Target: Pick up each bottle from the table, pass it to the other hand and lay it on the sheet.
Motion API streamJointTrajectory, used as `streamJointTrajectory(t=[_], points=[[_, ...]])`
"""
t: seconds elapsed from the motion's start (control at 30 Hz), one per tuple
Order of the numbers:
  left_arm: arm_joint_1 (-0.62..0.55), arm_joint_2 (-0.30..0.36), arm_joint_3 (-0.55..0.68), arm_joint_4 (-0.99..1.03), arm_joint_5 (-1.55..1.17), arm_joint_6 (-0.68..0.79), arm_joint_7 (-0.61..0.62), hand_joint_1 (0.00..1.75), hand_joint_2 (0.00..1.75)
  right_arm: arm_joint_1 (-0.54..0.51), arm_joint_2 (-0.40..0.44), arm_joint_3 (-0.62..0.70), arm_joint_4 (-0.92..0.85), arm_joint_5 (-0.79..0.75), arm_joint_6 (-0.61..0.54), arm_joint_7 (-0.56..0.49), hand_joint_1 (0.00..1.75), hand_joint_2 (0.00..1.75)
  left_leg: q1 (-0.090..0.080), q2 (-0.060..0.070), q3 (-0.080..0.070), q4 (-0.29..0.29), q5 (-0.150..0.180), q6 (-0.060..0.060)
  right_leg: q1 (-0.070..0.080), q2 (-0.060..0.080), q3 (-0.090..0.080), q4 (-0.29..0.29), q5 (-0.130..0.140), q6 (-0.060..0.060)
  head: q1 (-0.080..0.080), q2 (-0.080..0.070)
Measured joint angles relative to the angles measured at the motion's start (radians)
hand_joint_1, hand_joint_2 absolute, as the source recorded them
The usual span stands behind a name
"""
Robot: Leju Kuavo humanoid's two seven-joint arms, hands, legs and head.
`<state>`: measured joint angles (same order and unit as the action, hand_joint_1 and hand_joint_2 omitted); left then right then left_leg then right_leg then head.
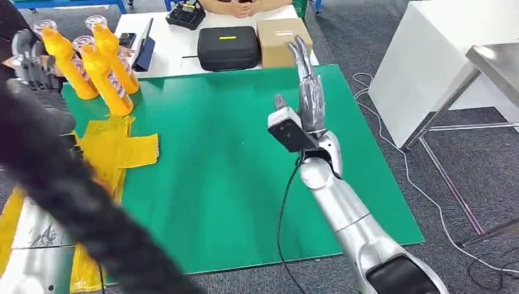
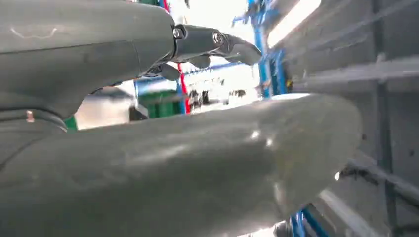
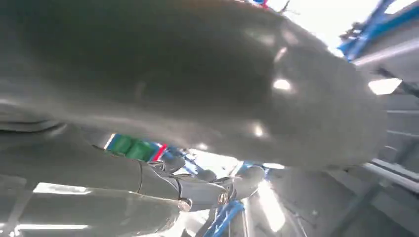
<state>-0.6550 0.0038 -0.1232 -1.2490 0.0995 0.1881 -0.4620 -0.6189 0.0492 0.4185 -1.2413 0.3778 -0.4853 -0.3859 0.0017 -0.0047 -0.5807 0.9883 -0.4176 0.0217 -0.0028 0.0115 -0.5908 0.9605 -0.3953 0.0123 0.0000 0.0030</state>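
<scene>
Green sheet [image 1: 232,171] covers the table, three orange bottles [image 1: 101,64] upright at its far left corner. Right hand [image 1: 306,86] is raised over the sheet, fingers straight, holding nothing, well apart from them. Left hand [image 1: 30,58], just beside the bottles, has fingers spread, grasping nothing.

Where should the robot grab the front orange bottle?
Probably round the orange bottle's middle, at the label. It stands upright with two others close behind and beside it, so coming from its open front side looks best. The left hand is nearest.

Bright, even overhead light; near arm blurred, wrist views glare-washed.
</scene>
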Motion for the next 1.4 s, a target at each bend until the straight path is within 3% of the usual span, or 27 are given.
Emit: streamJointTrajectory(t=[0.1, 0.33, 0.67, 1.4], points=[[-0.02, -0.021, -0.026, 0.044, 0.009, -0.011, 0.01, 0.0, 0.0, -0.002, 0.032, -0.01, 0.0, -0.093, 0.042, -0.05, 0.0, 0.0, 0.0, 0.0, 0.0, 0.0, 0.0, 0.0, 0.0, 0.0, 0.0, 0.0, 0.0, 0.0, 0.0, 0.0], [-0.031, -0.062, -0.073, 0.113, 0.027, -0.031, 0.008, 0.0, 0.0, -0.004, 0.085, -0.019, 0.001, -0.148, 0.087, -0.067, 0.0, 0.0, 0.001, 0.0, -0.001, 0.0, 0.0, 0.0, 0.0, 0.001, -0.001, 0.0, 0.0, 0.0, 0.0, 0.0], [-0.034, -0.082, -0.087, 0.145, -0.037, 0.021, 0.018, 0.0, 0.0, -0.011, 0.134, -0.017, 0.011, -0.117, 0.142, -0.067, 0.0, 0.0, 0.0, 0.0, -0.001, 0.0, 0.0, 0.0, 0.0, 0.001, -0.001, 0.0, 0.0, 0.0, 0.0, 0.0], [-0.068, -0.096, -0.087, 0.212, -0.076, -0.05, 0.007, 0.0, 0.0, -0.046, 0.172, -0.036, 0.058, -0.13, 0.172, -0.067, 0.0, 0.0, 0.0, 0.0, -0.001, 0.0, 0.0, 0.0, 0.0, 0.001, -0.001, 0.0, 0.0, 0.0, 0.0, 0.0]])
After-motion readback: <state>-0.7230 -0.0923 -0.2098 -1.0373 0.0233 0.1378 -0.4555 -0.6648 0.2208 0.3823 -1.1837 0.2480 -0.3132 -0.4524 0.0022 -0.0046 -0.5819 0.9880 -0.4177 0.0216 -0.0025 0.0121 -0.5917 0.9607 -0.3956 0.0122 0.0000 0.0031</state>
